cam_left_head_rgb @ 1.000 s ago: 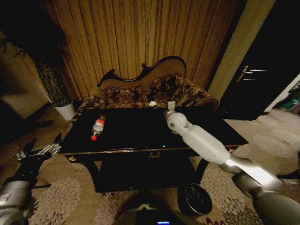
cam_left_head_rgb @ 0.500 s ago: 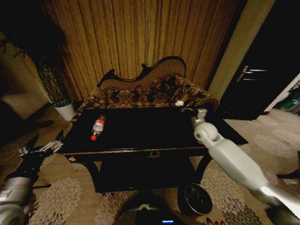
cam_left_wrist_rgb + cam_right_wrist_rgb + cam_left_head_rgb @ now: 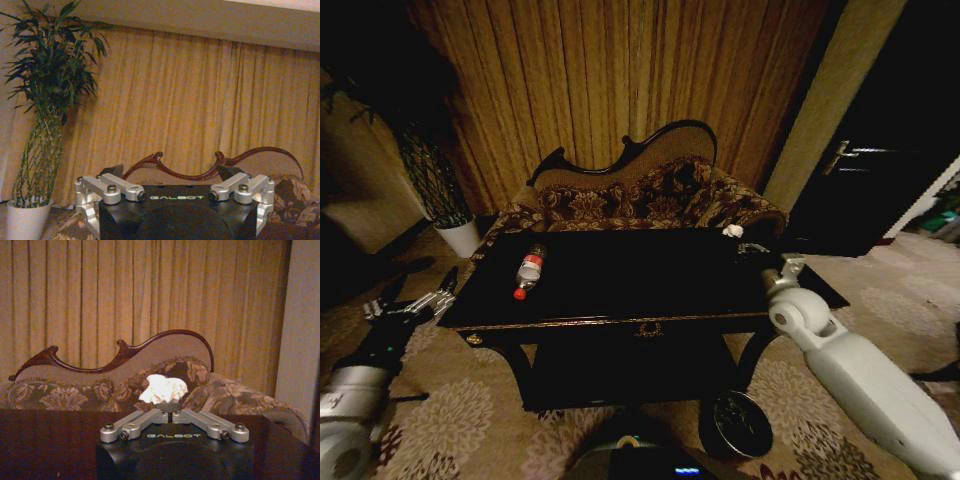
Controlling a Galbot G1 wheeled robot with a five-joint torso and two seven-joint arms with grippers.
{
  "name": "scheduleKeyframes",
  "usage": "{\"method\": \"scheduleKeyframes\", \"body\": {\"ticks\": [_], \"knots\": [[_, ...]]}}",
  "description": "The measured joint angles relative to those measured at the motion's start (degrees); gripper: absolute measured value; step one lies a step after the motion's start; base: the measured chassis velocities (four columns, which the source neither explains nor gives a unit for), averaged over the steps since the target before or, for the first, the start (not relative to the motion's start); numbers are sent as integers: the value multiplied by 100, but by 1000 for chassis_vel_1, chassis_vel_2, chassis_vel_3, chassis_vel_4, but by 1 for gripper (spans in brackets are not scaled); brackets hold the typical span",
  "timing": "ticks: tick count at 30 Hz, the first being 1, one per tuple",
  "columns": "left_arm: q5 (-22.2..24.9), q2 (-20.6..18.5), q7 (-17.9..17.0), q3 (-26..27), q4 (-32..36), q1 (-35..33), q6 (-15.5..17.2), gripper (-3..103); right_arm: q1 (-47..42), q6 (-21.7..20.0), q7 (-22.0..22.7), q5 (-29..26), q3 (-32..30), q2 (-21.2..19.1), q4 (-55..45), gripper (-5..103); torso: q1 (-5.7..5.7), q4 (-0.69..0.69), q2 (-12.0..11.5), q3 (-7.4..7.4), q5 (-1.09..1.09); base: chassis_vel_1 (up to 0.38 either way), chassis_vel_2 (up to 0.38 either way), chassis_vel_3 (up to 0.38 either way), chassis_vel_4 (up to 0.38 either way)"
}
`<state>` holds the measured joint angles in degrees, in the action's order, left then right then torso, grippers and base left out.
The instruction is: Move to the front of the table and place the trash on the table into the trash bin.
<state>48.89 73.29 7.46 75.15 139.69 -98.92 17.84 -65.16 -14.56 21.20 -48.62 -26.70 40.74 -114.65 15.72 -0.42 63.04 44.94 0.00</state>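
Head camera: looked forward and down over the table [image 3: 620,275], with the sofa [image 3: 640,195] and curtain [image 3: 620,80] beyond. Left wrist camera: sat low, level, facing the curtain [image 3: 190,100], plant [image 3: 47,100] and sofa back [image 3: 210,167]. Right wrist camera: sat close above the tabletop [image 3: 45,432], facing the same sofa [image 3: 125,375] and curtain [image 3: 150,295].

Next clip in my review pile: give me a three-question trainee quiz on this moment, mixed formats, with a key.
1. True or false: the bottle stands upright on the table.
2. Multiple choice: the right gripper is A) open above the trash bin, B) shut on a white crumpled scrap, C) shut on the bottle.
3. Fill in: the left gripper is open, off the table's ____ end.

Key: 1 false, it lies on its side; 2 B; 3 left.
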Motion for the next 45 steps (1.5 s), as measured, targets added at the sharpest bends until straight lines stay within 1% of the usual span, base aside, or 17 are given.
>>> {"method": "scheduleKeyframes", "body": {"ticks": [1, 4, 8, 14, 18, 25, 31, 45], "knots": [[0, 0, 0, 0, 0, 0, 0, 100, 0, 0, 0, 0, 0, 0, 0, 0, 0, 0, 0, 0, 0, 0, 0, 0, 0], [9, -48, 0, -12, -91, 33, 5, 100, -396, -32, 13, -4, -333, 72, -238, 0, 0, 2, 0, 0, -1, 0, 0, 0, 0], [26, -81, 0, 9, -100, 23, 30, 100, -733, -46, 17, 26, -613, 210, -442, 0, 0, 0, 0, 0, 0, 0, 0, 0, 0], [29, -92, -2, 44, -78, -13, 104, 100, -917, -47, 27, 85, -759, 315, -596, 0, 0, 1, 0, 0, 0, 0, 0, 0, 0], [29, -90, -4, 58, -64, -38, 114, 100, -986, -46, 32, 82, -872, 316, -663, 0, 0, 1, 0, 1, -1, 0, 0, 0, 0], [29, -64, -6, 62, -4, -60, 127, 100, -1040, -45, 36, 67, -964, 324, -705, 0, 1, 1, 0, 1, -1, 8, -18, -11, 12], [24, -56, -20, 72, 51, -64, 212, 100, -1074, -29, 38, 64, -981, 341, -723, 0, 2, 0, -1, 1, 0, 88, -105, -103, 83], [-2, 19, -32, 92, 128, -140, 224, 100, -1110, -5, 42, 73, -970, 376, -731, 0, -1, 2, 0, 0, 0, 169, -168, -168, 165]]}}
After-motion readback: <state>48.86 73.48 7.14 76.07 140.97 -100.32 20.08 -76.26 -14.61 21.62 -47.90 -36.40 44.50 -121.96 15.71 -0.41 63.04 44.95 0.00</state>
